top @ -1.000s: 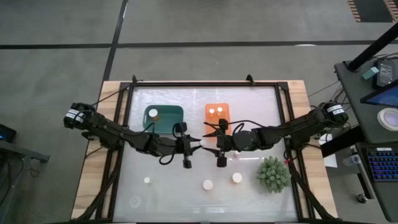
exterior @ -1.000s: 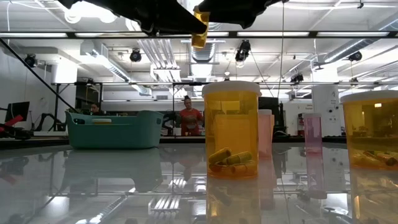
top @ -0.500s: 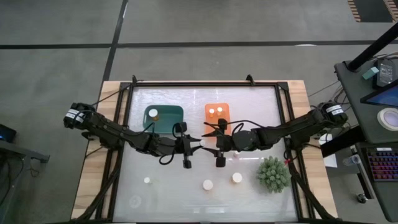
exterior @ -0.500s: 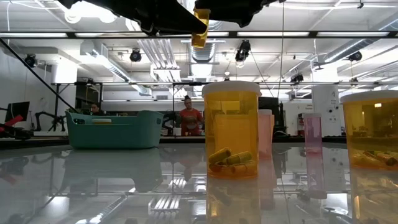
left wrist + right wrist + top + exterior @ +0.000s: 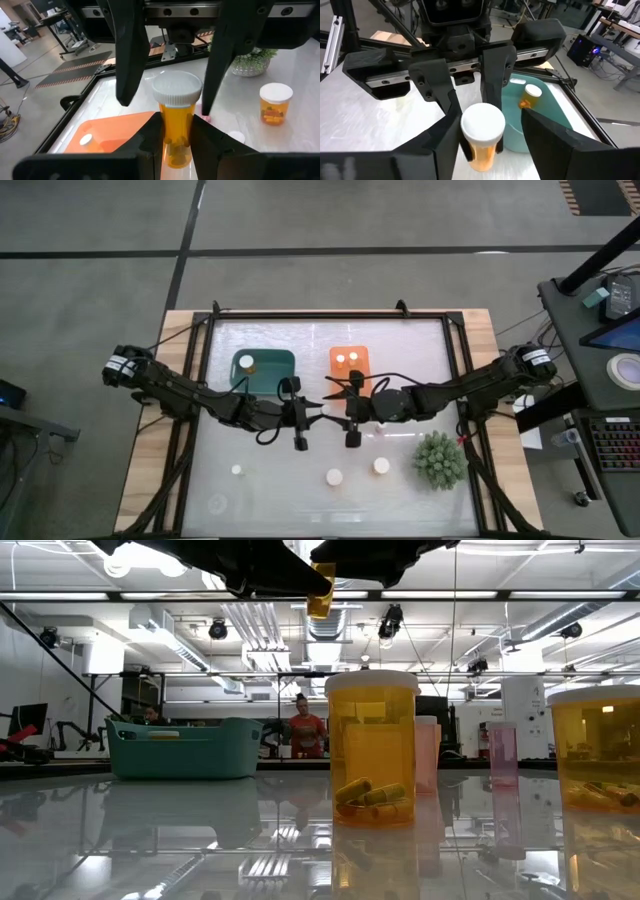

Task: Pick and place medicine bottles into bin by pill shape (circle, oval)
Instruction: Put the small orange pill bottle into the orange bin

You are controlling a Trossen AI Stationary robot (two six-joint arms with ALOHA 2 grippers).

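High view, frame centre: my left gripper (image 5: 322,413) stays clamped on the bottle (image 5: 176,120); right gripper (image 5: 330,395) open around it, starting to close.

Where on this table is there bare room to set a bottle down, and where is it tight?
Bare glass: right of the orange rectangular tray toward the table edge, and the corner left of the small white-capped bottle. Crowded: the centre, where the left end effector grips an amber bottle and the right end effector spreads open around its cap.
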